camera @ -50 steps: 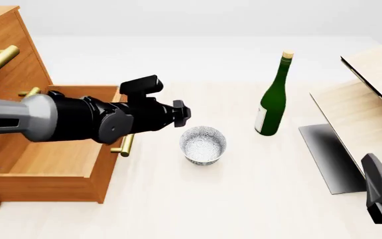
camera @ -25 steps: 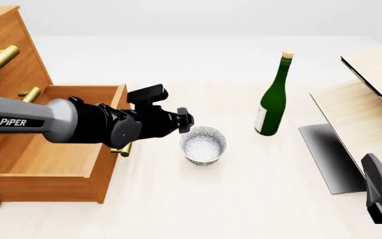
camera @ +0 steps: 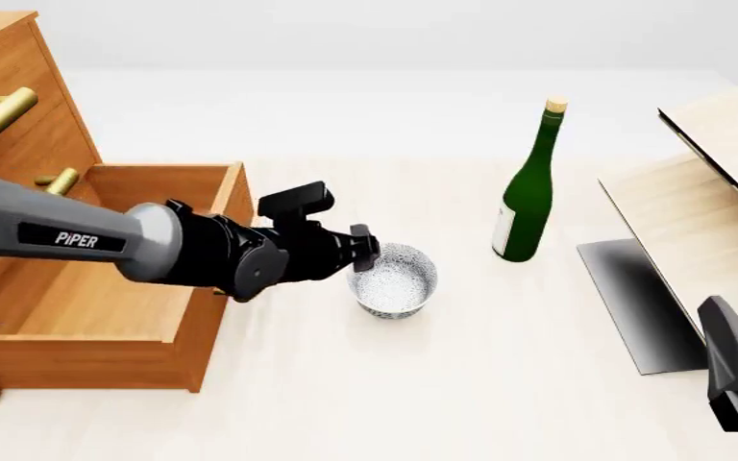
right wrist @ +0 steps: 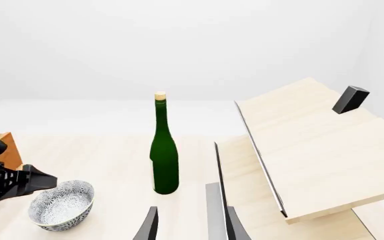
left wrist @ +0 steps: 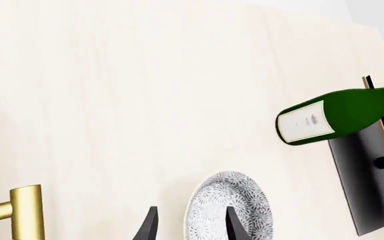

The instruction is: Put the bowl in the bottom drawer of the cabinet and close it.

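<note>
The speckled white bowl point(camera: 392, 279) stands upright on the table just right of the open bottom drawer point(camera: 100, 288) of the orange-brown cabinet point(camera: 16, 115). My left gripper point(camera: 364, 248) is open at the bowl's left rim. In the left wrist view the fingers point(left wrist: 236, 227) straddle the rim of the bowl point(left wrist: 245, 207), one over its inside, and I cannot tell whether they touch it. My right gripper point(camera: 723, 327) hangs open and empty at the near right, far from the bowl point(right wrist: 62, 205).
A green bottle point(camera: 527, 182) stands upright right of the bowl. A pale wood structure point(camera: 715, 202) with a dark base panel point(camera: 632, 298) fills the right side. The drawer's brass handle point(left wrist: 18, 212) sits close beside my left gripper.
My left arm has dropped and reached right, bringing its open gripper from just above the bowl's left rim down to it. The bowl, the drawer and my right arm have stayed put.
</note>
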You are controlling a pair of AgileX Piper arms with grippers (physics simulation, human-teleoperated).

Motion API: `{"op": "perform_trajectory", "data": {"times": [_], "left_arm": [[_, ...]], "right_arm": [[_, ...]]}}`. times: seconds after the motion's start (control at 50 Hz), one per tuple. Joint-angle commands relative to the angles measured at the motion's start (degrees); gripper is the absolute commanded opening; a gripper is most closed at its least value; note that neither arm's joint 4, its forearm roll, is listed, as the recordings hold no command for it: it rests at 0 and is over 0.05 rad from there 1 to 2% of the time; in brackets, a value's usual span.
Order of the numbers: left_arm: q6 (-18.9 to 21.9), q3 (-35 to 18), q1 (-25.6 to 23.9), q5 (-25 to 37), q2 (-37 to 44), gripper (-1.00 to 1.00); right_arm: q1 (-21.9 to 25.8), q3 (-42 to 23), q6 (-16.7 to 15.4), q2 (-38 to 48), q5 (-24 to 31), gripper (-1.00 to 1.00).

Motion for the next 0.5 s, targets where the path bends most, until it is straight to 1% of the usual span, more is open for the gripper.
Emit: {"op": "perform_trajectory", "data": {"times": [0.02,0.5], "left_arm": [[-1.4,-0.3,-0.6,-0.7,2.2,1.00],[-2.9,-0.6,-1.0,-1.7,5.4,1.00]], "right_arm": [[0.0,0.0,0.0,0.0,0.0,1.00],[0.0,0.0,0.0,0.0,0.0,1.00]]}}
